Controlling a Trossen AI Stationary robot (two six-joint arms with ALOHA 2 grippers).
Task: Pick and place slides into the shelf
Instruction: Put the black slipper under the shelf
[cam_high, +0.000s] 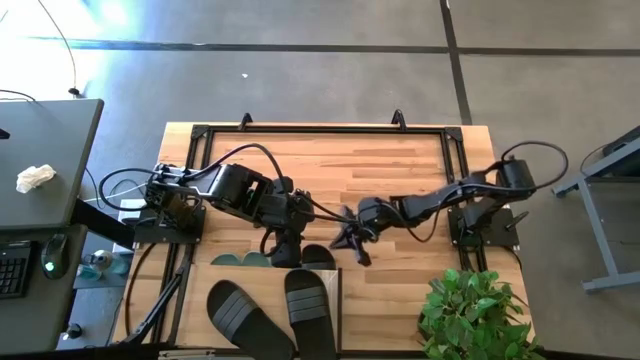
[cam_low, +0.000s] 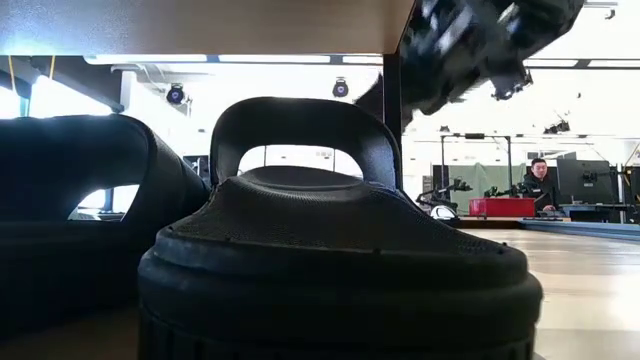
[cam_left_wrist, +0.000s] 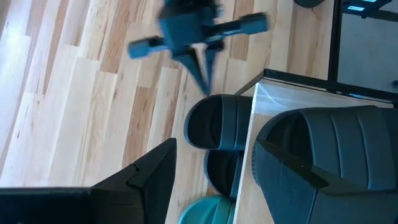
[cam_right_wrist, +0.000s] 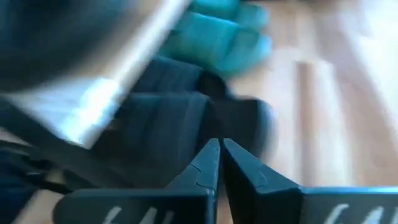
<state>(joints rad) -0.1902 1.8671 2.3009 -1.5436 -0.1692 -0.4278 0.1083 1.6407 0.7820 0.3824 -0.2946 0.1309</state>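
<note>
A: Where did the slides sit?

B: Two black slides (cam_high: 268, 312) lay on the shelf (cam_high: 335, 300) top. More black ones and a green pair (cam_high: 240, 259) were tucked on the lower level.

A: State of each claw?

B: The right gripper (cam_high: 352, 243) hung just beyond the shelf's far edge, fingers closed together, empty. The left gripper (cam_high: 287, 250) hovered over the tucked slides; its opening could not be determined.

A: Risks?

B: Probably collision; the grippers were close together. A sideways reach could snag a strap.

A: Markings?

B: None legible.
</note>
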